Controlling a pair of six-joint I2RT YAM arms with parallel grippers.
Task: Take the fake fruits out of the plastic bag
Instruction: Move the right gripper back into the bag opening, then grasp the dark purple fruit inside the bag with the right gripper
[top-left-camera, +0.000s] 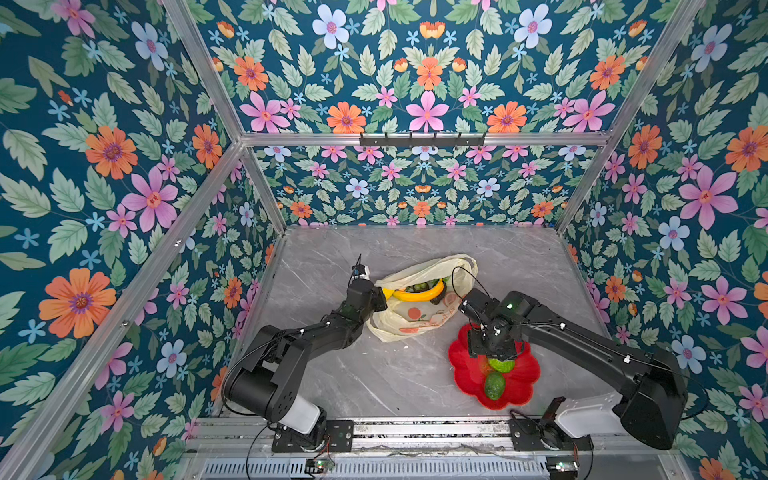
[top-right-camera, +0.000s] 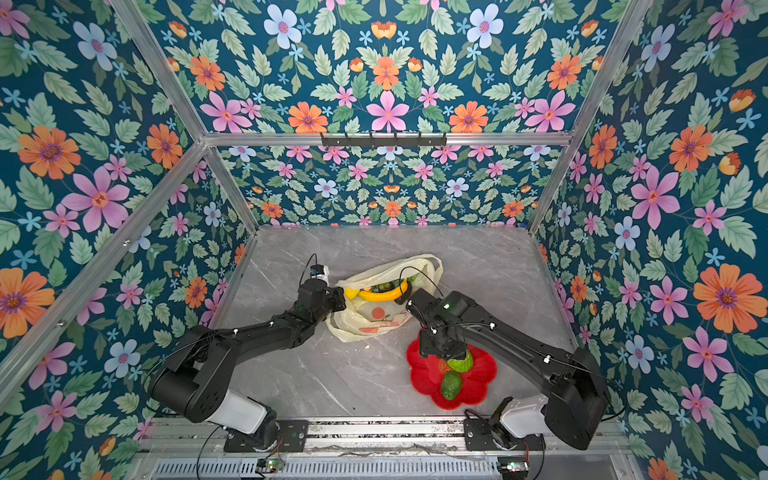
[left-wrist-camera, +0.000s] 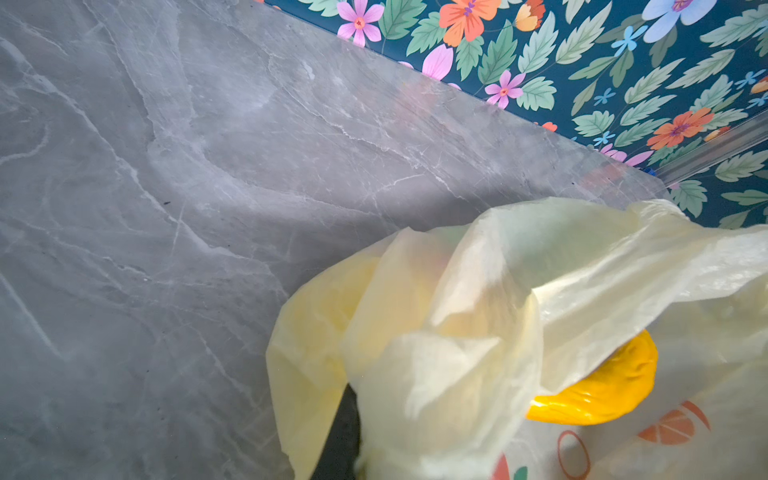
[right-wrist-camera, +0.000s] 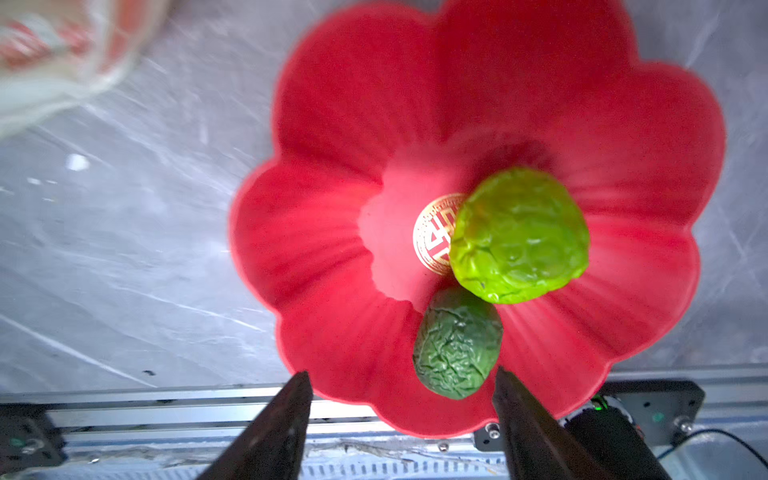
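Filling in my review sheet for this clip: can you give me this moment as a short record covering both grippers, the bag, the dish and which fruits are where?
left gripper: shut on the plastic bag, at its edge
right gripper: open, empty, above the red dish
in dish: lime-green bumpy fruit and avocado, side by side
in bag: banana at the mouth, green grapes behind it; anything deeper is hidden
progress: two fruits out, more to go

Pale-yellow bag (top-left-camera: 399, 324) lies open holding banana (top-left-camera: 417, 296); lime-green fruit (right-wrist-camera: 519, 237) and avocado (right-wrist-camera: 457, 343) lie outside.
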